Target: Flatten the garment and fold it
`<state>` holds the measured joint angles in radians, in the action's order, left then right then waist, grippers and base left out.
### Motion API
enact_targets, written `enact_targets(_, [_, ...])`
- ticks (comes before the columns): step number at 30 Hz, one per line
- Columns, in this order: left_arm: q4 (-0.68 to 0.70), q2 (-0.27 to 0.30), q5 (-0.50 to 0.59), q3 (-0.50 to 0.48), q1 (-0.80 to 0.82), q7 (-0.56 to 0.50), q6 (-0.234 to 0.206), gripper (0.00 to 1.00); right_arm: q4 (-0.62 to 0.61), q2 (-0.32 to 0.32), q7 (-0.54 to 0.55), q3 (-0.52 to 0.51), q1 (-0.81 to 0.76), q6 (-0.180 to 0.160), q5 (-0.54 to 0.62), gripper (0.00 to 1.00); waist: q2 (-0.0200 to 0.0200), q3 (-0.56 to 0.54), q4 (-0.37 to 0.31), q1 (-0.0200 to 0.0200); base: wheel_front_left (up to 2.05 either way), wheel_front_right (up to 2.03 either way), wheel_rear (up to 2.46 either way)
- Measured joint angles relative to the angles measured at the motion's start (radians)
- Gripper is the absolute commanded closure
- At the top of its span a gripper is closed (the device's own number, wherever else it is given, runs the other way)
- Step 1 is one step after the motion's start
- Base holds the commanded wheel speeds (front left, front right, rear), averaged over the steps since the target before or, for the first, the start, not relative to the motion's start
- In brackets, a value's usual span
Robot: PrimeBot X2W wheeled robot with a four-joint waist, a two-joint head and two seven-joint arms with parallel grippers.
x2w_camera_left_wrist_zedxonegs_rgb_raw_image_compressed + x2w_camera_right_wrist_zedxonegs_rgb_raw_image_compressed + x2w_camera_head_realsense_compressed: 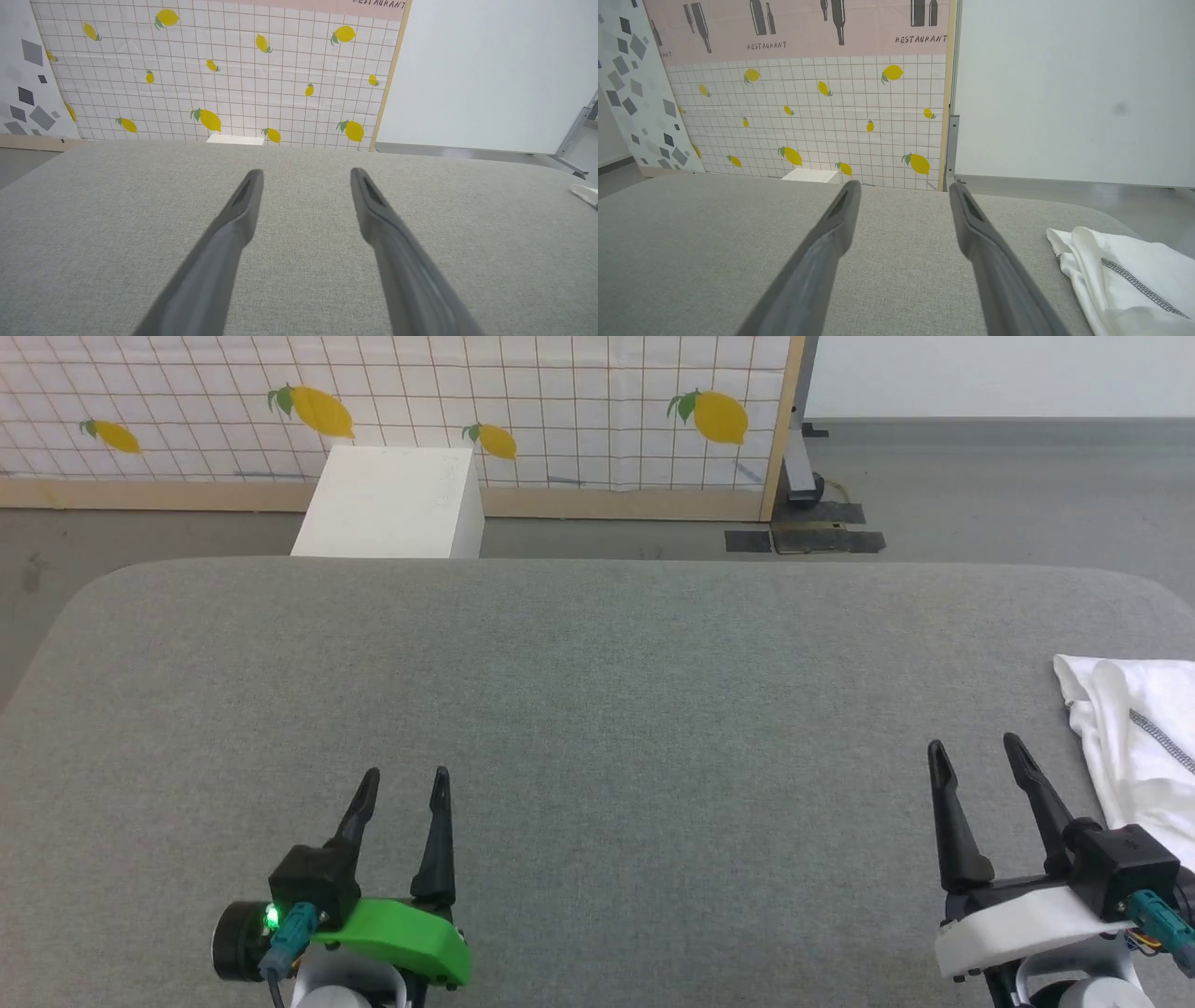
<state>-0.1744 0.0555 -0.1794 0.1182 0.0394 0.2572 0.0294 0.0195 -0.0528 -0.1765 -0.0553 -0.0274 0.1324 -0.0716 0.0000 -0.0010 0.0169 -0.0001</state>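
The garment point(1144, 747), by the surface's point(597, 709) right edge, is cut off by the picture's right edge in the head view, so its full outline and how it is bunched cannot be told. In the right wrist view it runs off the right and bottom edges. In the left wrist view it is a white sliver at the right edge, too small to read. The box point(392, 504) beyond the far edge has its lower part hidden behind the surface. The left pincer point(406, 773) and right pincer point(973, 744) have their wrists cut off at the bottom of the head view. In the wrist views the fingers point(210, 275) blur toward the bottom edge.
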Motion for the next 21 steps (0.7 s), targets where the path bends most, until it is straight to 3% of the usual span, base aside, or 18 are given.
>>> enact_targets(4, [0.0,0.0,-0.002,-0.003,0.0,0.0,0.0,0.0,0.0,0.0,0.0,0.001,0.0,0.0,0.0,0.0,0.0,0.005,-0.002,0.0,0.0,0.0,0.0])
enact_targets(5, [0.0,0.0,-0.001,-0.003,0.0,-0.001,0.0,1.0,0.0,0.0,0.0,0.0,0.0,0.0,0.0,1.0,0.0,0.006,-0.002,0.0,0.0,0.0,0.0])
enact_targets(21, [-0.003,0.001,0.002,-0.004,0.001,-0.003,0.0,1.0,0.0,0.0,0.002,-0.001,0.0,0.0,0.0,1.0,0.0,0.006,-0.002,0.0,0.0,0.0,0.0])
